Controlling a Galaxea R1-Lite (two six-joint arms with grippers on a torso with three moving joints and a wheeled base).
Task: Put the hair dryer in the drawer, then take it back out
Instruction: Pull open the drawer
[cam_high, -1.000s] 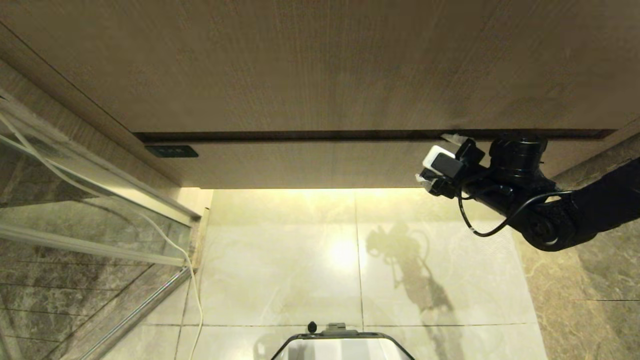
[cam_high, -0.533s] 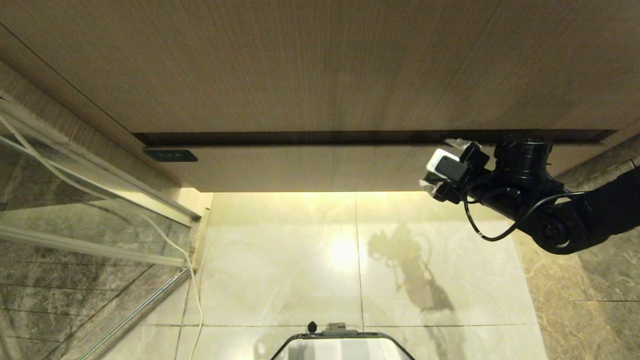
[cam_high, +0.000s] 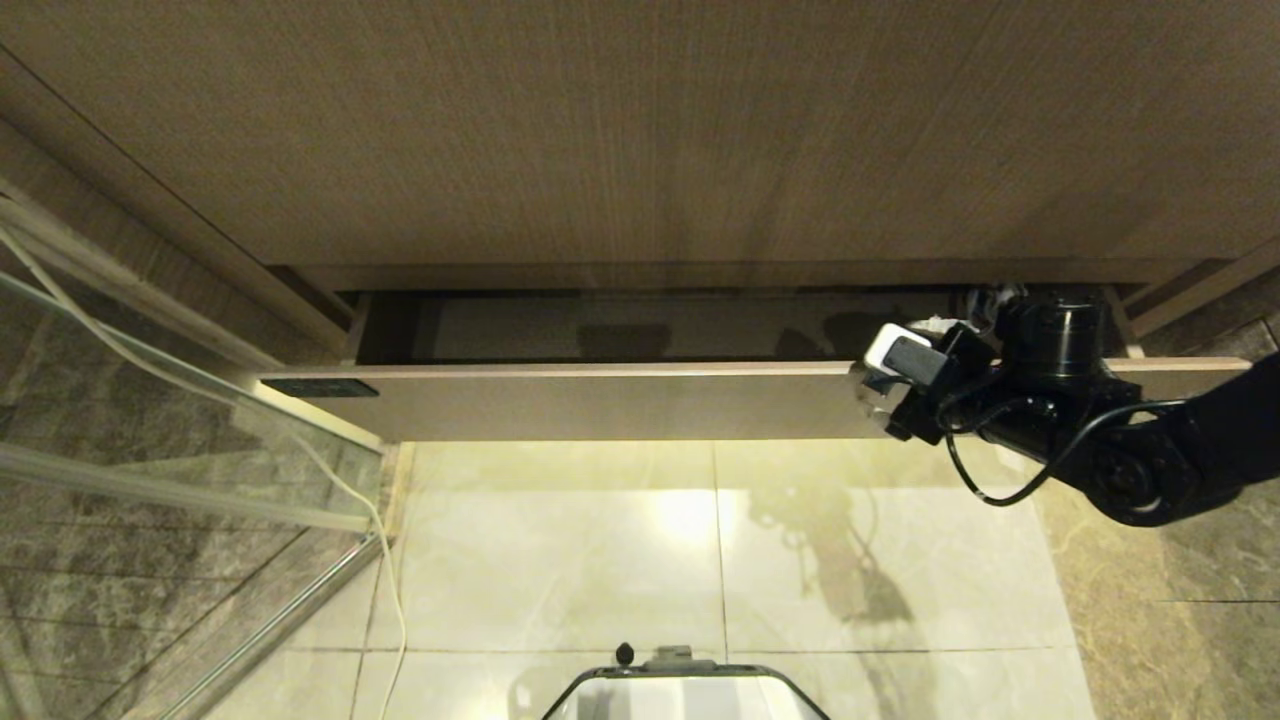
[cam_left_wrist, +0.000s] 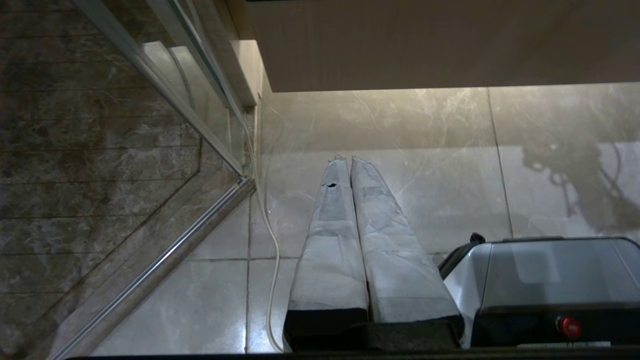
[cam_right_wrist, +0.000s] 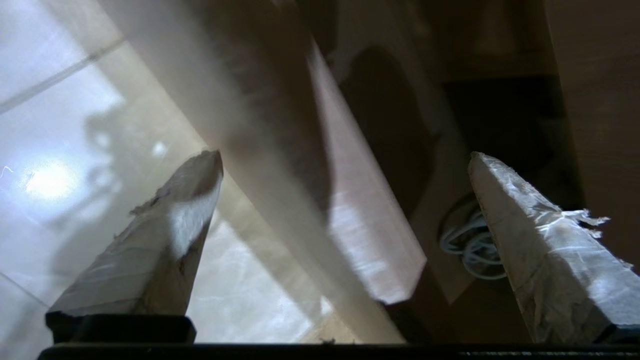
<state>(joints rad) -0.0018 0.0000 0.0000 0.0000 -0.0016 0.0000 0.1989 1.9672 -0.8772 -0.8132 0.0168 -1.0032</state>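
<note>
While the drawer (cam_high: 600, 400) stands part-open, the right tool (cam_right_wrist: 345, 160) straddles its front edge, wide.

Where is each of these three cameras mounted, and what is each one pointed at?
Head view: high on the robot, looking down at the half-open drawer and floor tiles; the right gripper shows at the drawer's right end.
Left wrist view: behind the left gripper, fingers together, aimed at the floor; the robot's base shows.
Right wrist view: behind the right gripper's spread fingers, straddling the drawer front; a white coiled cord lies inside.
Shared: head and right wrist views both show the drawer front.
</note>
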